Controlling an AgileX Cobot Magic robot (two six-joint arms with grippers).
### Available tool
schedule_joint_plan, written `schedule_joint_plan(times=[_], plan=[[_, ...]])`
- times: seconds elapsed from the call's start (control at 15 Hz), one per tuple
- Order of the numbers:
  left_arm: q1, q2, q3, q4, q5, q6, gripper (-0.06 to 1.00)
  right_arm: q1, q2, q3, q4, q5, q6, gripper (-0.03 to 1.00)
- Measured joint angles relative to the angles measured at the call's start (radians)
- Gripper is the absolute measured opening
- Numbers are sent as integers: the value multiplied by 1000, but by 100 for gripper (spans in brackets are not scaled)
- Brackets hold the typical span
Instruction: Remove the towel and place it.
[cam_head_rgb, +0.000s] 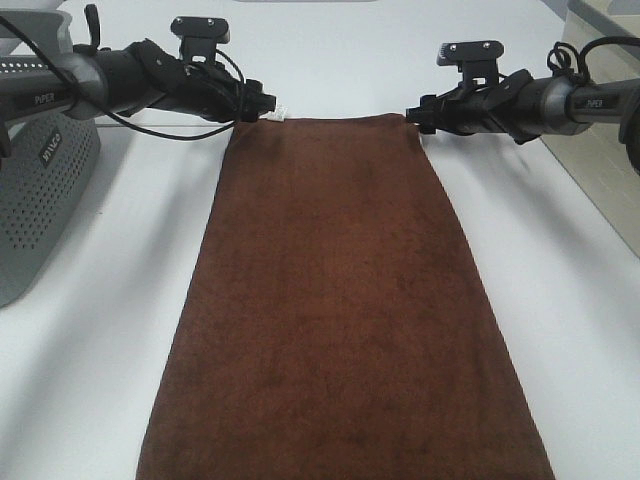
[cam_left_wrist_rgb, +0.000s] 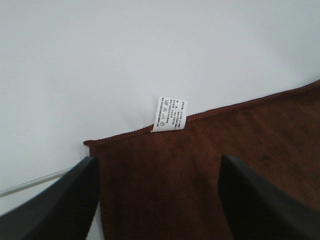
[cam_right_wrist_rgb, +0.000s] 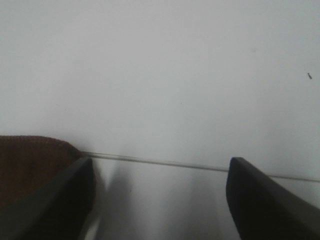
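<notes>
The dark brown towel (cam_head_rgb: 340, 300) lies flat and spread out on the white table (cam_head_rgb: 560, 300), running from the near edge of the exterior high view toward the far side. Its white tag (cam_head_rgb: 278, 114) sticks out at the far left corner. My left gripper (cam_head_rgb: 262, 105) hovers at that corner, open. In the left wrist view the towel (cam_left_wrist_rgb: 200, 165) and tag (cam_left_wrist_rgb: 169, 114) lie between the spread fingers of the gripper (cam_left_wrist_rgb: 159, 160). My right gripper (cam_head_rgb: 415, 112) is open at the far right corner. There the towel's corner (cam_right_wrist_rgb: 30, 160) sits beside one finger of the gripper (cam_right_wrist_rgb: 161, 160).
A grey perforated basket (cam_head_rgb: 40, 190) stands at the left edge of the table. A beige box (cam_head_rgb: 600, 170) stands at the right edge. A thin seam (cam_right_wrist_rgb: 200, 166) crosses the table surface under the right gripper.
</notes>
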Motion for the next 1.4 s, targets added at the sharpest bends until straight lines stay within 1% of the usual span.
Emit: schedule_joint_plan(times=[0.67,1.0,1.4], plan=[[0,0,0,0,0,0,62,3,12,-1,1,13,1,71],[0,0,0,1,0,0,62,40,11,-10,3,40,1,71],[0,0,0,8,0,0,62,40,35,-15,1,24,-1,67]])
